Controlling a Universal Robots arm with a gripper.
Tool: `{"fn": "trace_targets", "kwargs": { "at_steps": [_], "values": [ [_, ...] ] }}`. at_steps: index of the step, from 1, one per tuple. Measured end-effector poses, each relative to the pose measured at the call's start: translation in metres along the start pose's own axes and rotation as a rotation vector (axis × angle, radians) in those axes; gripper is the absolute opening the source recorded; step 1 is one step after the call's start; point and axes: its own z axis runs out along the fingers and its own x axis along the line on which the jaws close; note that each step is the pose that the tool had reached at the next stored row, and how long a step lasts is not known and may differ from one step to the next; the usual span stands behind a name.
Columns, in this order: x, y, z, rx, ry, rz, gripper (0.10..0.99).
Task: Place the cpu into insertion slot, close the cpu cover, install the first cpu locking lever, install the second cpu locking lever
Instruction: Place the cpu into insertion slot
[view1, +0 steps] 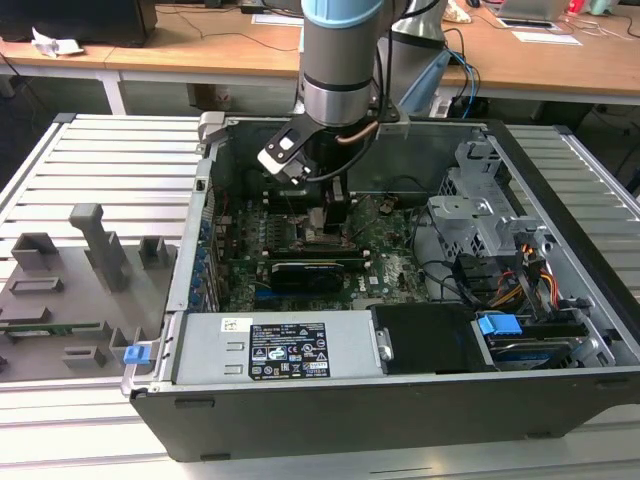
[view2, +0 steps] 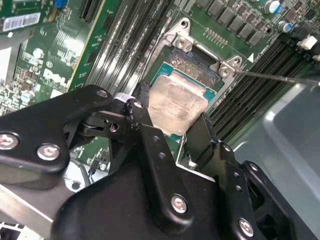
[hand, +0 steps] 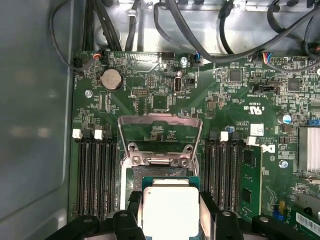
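Gripper (view2: 172, 107) pinching the cpu (view2: 177, 100): its black fingers (view2: 146, 125) press on two opposite edges and hold the chip flat, metal side up, partly over the insertion slot (view2: 196, 62). Whether chip and slot already touch cannot be told. In the exterior view, from that view's left to its right: a grey parts tray (view1: 75, 305), the open computer case (view1: 320, 415), the gripper (view1: 335, 215) low over the green board (view1: 390, 260), then a drive cage (view1: 480, 200) and cables (view1: 520, 280).

Likely hazards. (1) The chip appears offset from the slot's square. Lowered or let go so, it would sit on the rim or on the fine contacts and could bend them. (2) The fingers flank the chip closely, with memory slots (hand: 95, 170) on either side of the socket. Spreading them low could knock the rim and shift the chip. (3) The cpu cover (hand: 160, 118) is swung open beyond the slot, and a thin metal rod (view2: 275, 76) lies just beside the socket. Either could foul a descending finger.

Appearance of the cpu (hand: 170, 215) in the first wrist view: square, thin, pale dull-silver top with rounded corners and a cloudy sheen, set on a green-edged base.
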Motion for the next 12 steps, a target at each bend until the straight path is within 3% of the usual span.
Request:
{"fn": "trace_targets", "kwargs": {
  "at_steps": [12],
  "values": [
    [0.0017, -0.0022, 0.0094, 0.0, -0.0004, 0.012, 0.541]
  ]
}}
